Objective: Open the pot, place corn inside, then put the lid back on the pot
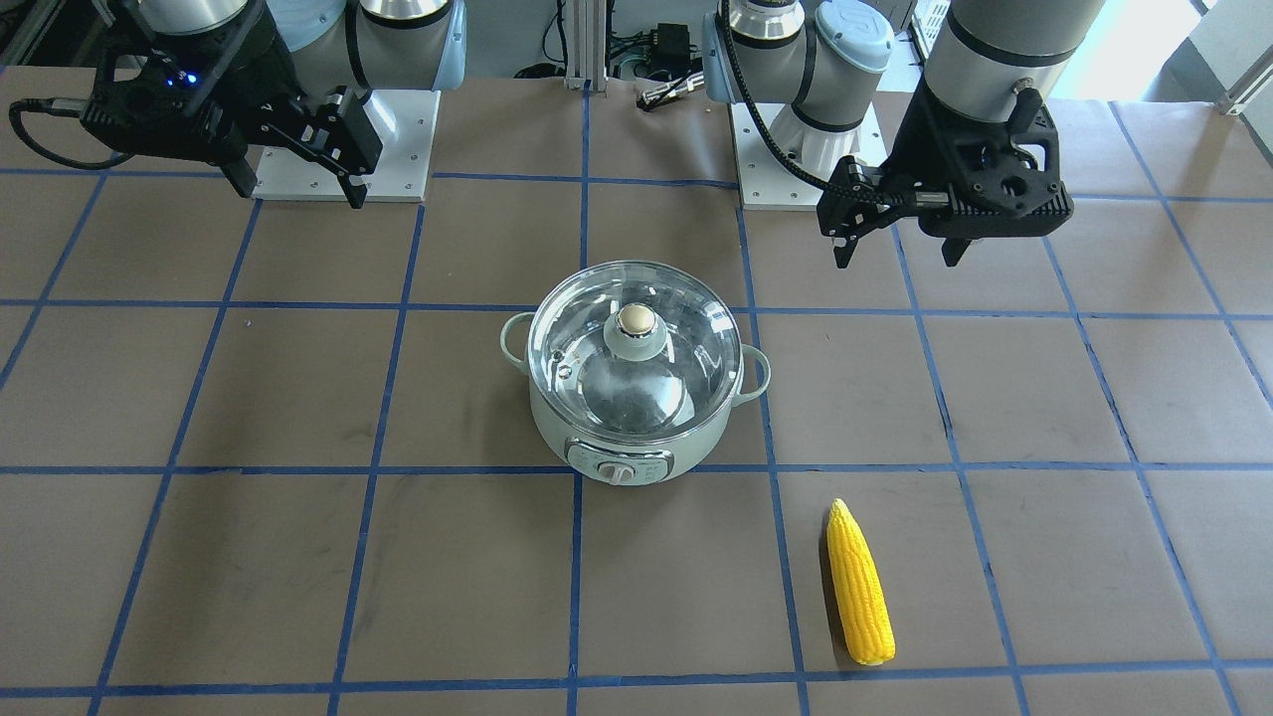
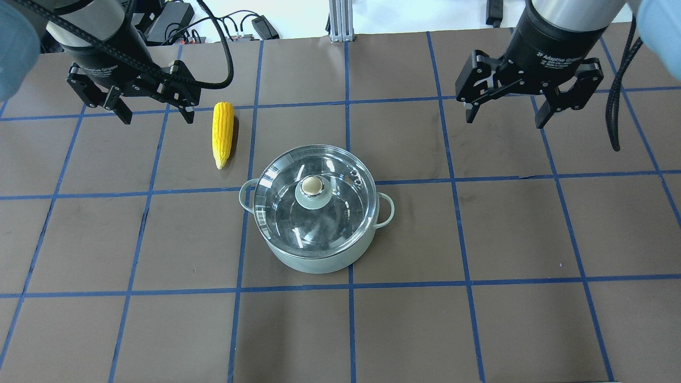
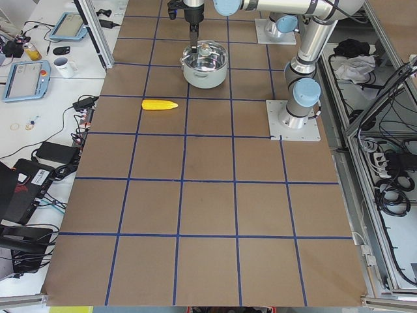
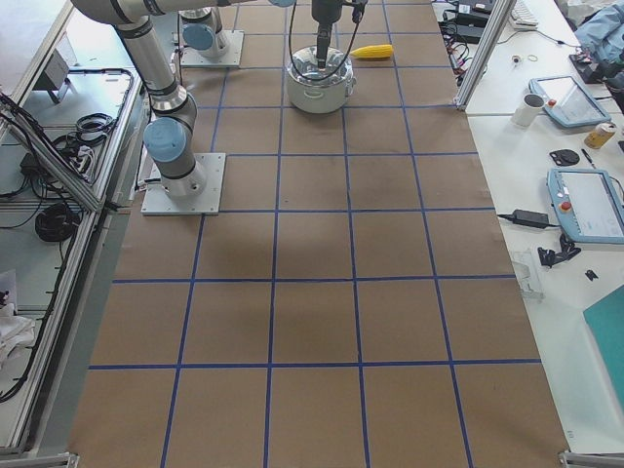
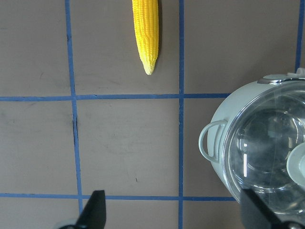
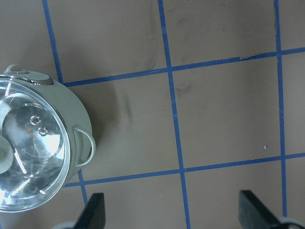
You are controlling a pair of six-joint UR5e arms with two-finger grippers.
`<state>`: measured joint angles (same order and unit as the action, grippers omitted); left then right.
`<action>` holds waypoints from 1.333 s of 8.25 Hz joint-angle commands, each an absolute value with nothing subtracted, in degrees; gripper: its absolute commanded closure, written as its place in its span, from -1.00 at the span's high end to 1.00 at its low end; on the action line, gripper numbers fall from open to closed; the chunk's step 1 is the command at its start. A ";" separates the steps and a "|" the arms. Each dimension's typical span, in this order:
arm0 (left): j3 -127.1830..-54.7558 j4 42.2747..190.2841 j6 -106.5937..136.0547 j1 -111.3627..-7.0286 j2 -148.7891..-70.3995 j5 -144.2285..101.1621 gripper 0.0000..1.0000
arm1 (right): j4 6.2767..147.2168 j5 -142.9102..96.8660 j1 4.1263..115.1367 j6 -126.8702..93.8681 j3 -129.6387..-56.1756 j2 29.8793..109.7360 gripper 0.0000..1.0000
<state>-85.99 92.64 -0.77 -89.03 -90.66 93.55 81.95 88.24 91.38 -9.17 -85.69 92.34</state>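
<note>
The mint-green pot [image 1: 636, 443] stands mid-table with its glass lid [image 1: 686, 348] on, and the beige-capped knob [image 1: 636, 321] is centred. The yellow corn [image 1: 860, 587] lies flat on the table, apart from the pot, on my left arm's side. In the overhead view the corn [image 2: 223, 133] lies just right of my left gripper [image 2: 157, 118]. That gripper is open, empty and raised above the table. My right gripper [image 2: 505, 121] is also open, empty and raised, off to the pot's other side. The left wrist view shows the corn [image 5: 146, 33] and the pot [image 5: 217, 119].
Brown table paper carries a blue tape grid [image 2: 348, 106]. The two arm base plates [image 1: 343, 149] [image 1: 806, 149] sit behind the pot on the robot's side. Cables and a power brick [image 2: 170, 26] lie beyond the far edge. Side benches hold tablets [image 4: 585, 200] and a mug.
</note>
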 commanded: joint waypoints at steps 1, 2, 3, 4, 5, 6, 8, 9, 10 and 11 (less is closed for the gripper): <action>-85.96 91.51 -1.92 -89.03 -90.62 93.17 1.00 | 82.00 88.33 91.41 -9.14 -85.69 92.29 1.00; -85.87 91.58 -2.37 -89.03 -90.62 93.25 1.00 | 82.00 88.24 91.41 -9.14 -85.69 92.29 1.00; -85.87 91.41 -2.37 -88.95 -90.79 93.25 1.00 | 82.09 88.24 91.32 -9.14 -85.69 92.29 1.00; -86.04 90.62 -4.98 -87.99 -91.57 93.34 1.00 | 82.26 88.16 91.41 -9.05 -85.69 92.20 1.00; -86.31 85.05 -11.27 -86.93 -93.76 93.25 1.00 | 82.79 87.55 92.19 -8.01 -85.78 91.33 1.00; -86.22 83.25 -12.12 -84.23 -95.78 93.25 1.00 | 85.23 87.19 94.98 -8.43 -85.69 88.80 1.00; -86.48 79.05 -11.96 -80.96 -101.13 90.38 1.00 | 95.13 87.19 106.81 -20.91 -85.61 81.16 1.00; -86.48 73.18 -11.43 -80.86 -104.38 86.70 1.00 | 99.36 87.19 111.40 -26.66 -85.61 78.43 1.00; -86.48 69.04 -11.08 -80.86 -107.63 85.53 1.00 | 101.58 87.10 114.32 -30.20 -85.69 76.40 1.00; -86.48 65.69 -9.86 -80.86 -110.89 85.43 1.00 | 104.65 87.19 116.78 -33.28 -85.69 73.94 1.00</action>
<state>-86.47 72.90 -11.32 -81.08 -104.89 87.29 98.81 87.16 110.99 -26.13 -85.65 78.53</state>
